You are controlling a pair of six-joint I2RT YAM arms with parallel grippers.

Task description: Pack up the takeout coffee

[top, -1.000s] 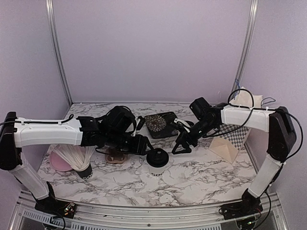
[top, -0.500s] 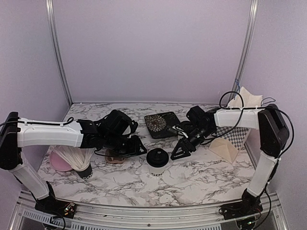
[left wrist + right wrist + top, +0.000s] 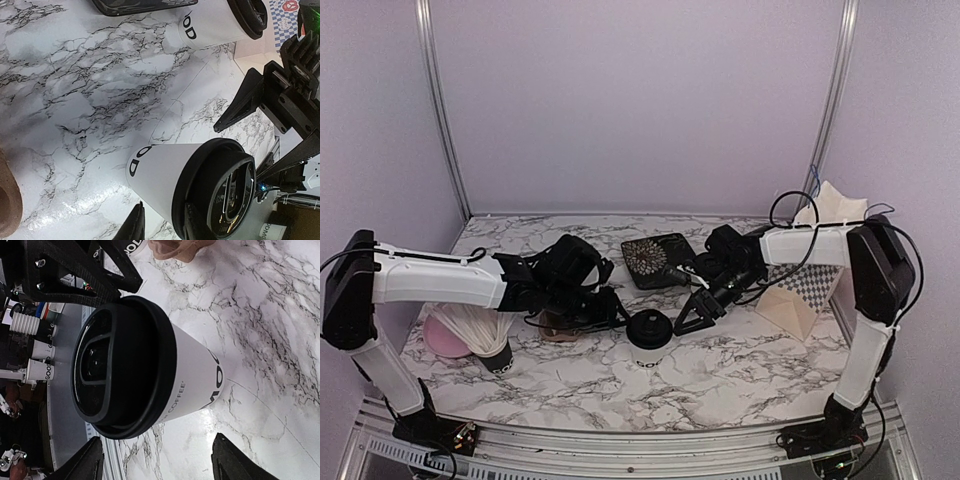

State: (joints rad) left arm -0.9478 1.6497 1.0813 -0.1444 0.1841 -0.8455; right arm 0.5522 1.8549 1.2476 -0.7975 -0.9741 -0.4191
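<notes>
A lidded cup (image 3: 648, 338) stood upright on the marble table (image 3: 750, 372) between your two grippers. Your right gripper (image 3: 690, 318) sat just to its right, fingers (image 3: 235, 460) spread apart, the cup just ahead of them and not clamped. Your left gripper (image 3: 612, 306) lay close at the cup's left; its jaws were slightly apart. The second cup (image 3: 215, 22) stood farther back, beside a dark square (image 3: 655, 260).
</notes>
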